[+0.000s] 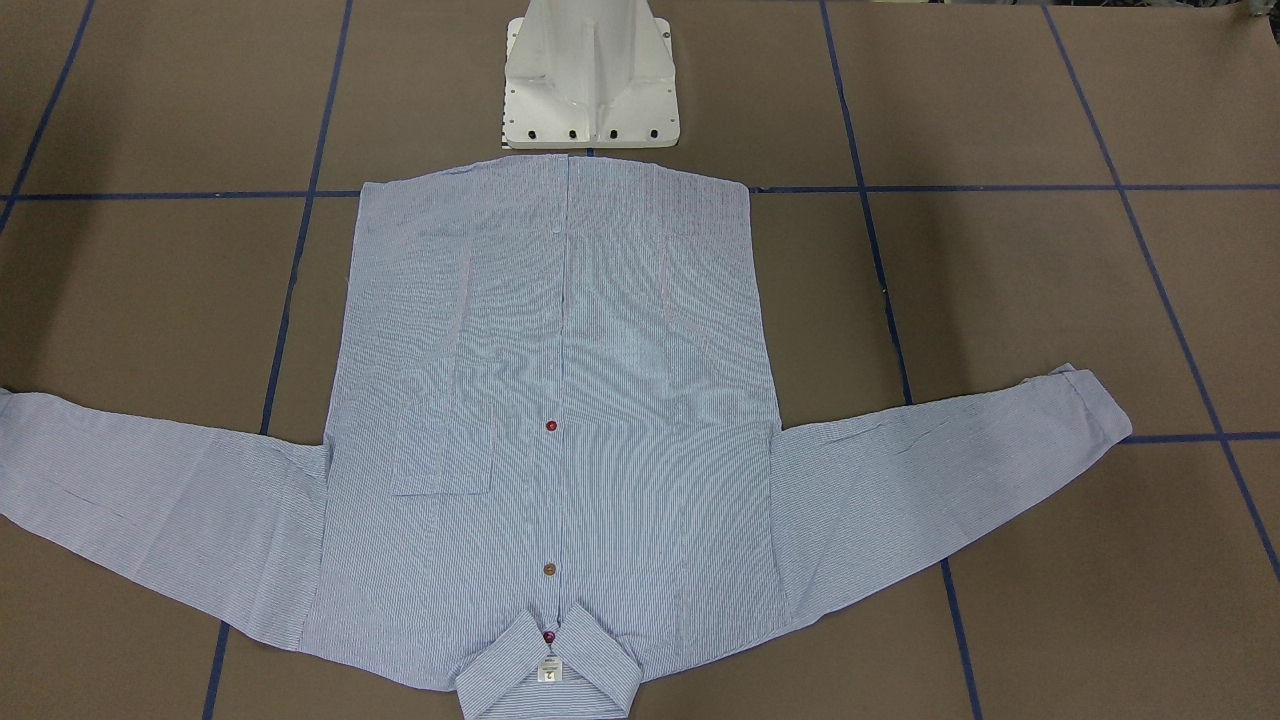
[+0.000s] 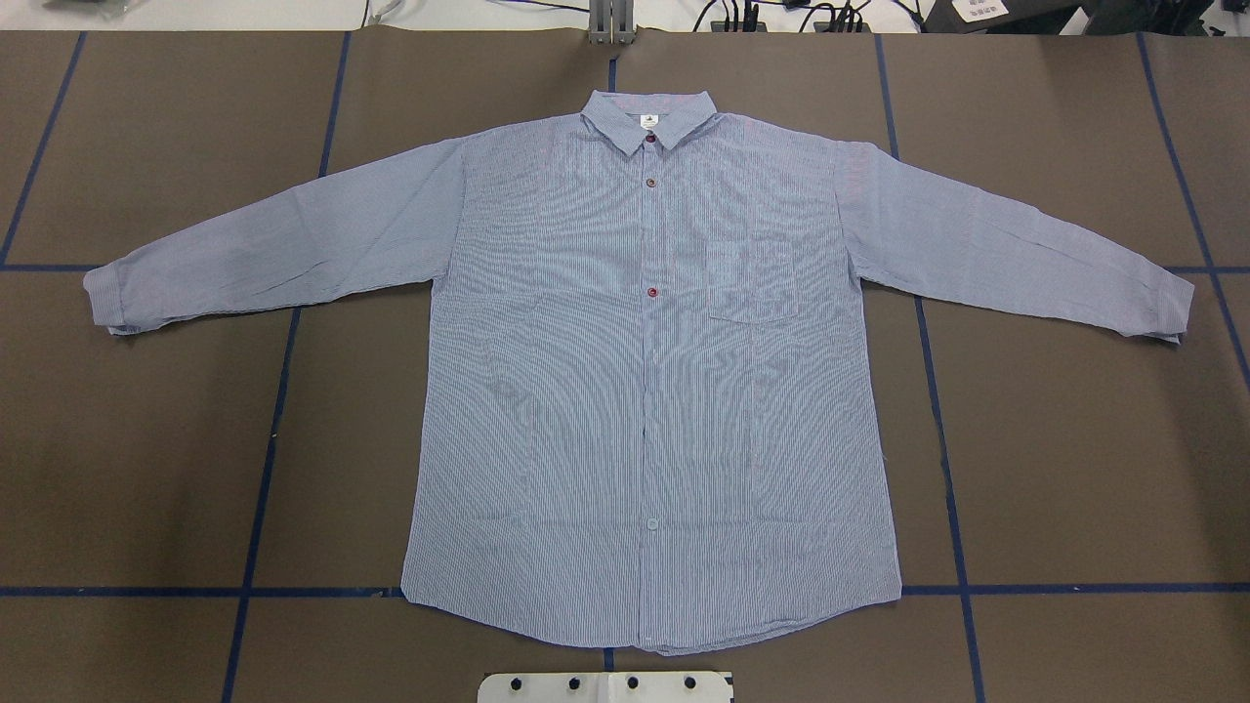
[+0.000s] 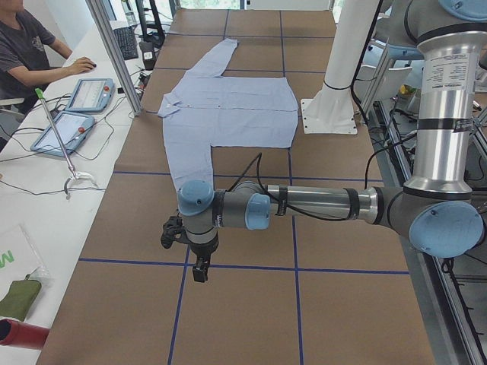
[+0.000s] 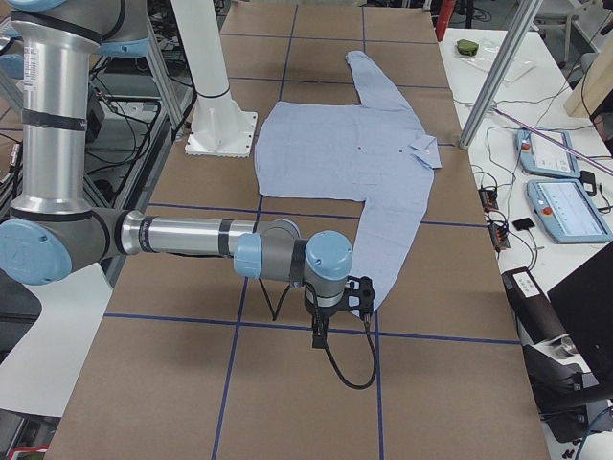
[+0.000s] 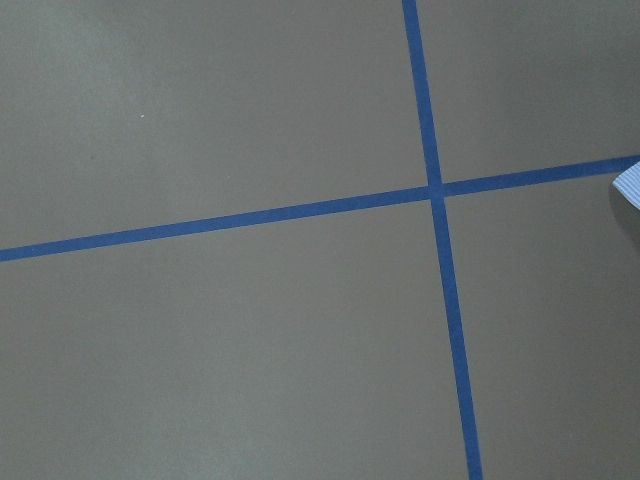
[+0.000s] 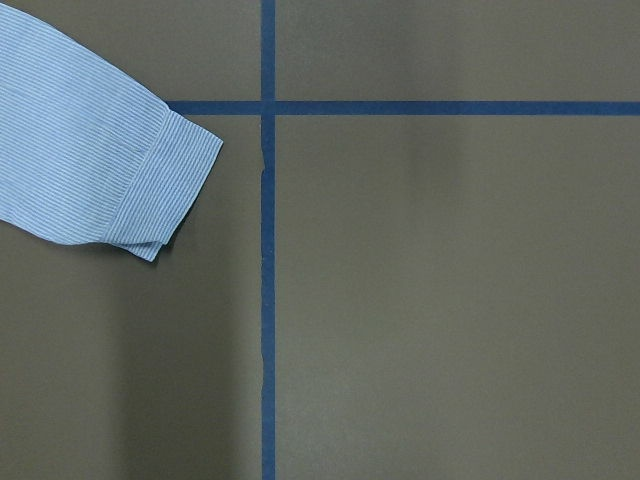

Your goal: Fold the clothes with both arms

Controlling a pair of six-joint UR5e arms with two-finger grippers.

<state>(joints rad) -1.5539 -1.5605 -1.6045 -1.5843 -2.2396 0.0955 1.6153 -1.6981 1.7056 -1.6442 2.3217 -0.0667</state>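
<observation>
The light blue-and-white striped shirt (image 2: 645,391) lies flat and face up on the brown table, both sleeves spread out, collar on the side far from the robot (image 1: 560,400). It also shows in the side views (image 3: 228,114) (image 4: 354,153). My left gripper (image 3: 199,270) hangs over bare table past the left cuff; the left wrist view catches only the cuff's edge (image 5: 630,195). My right gripper (image 4: 319,335) hangs just past the right cuff (image 6: 150,190). I cannot tell whether either gripper is open or shut. Neither touches the shirt.
The white pedestal base (image 1: 590,80) stands at the shirt's hem. Blue tape lines (image 2: 264,469) grid the table. A side bench holds tablets (image 3: 87,95) and a seated operator (image 3: 27,46); an aluminium post (image 3: 114,53) stands near the collar.
</observation>
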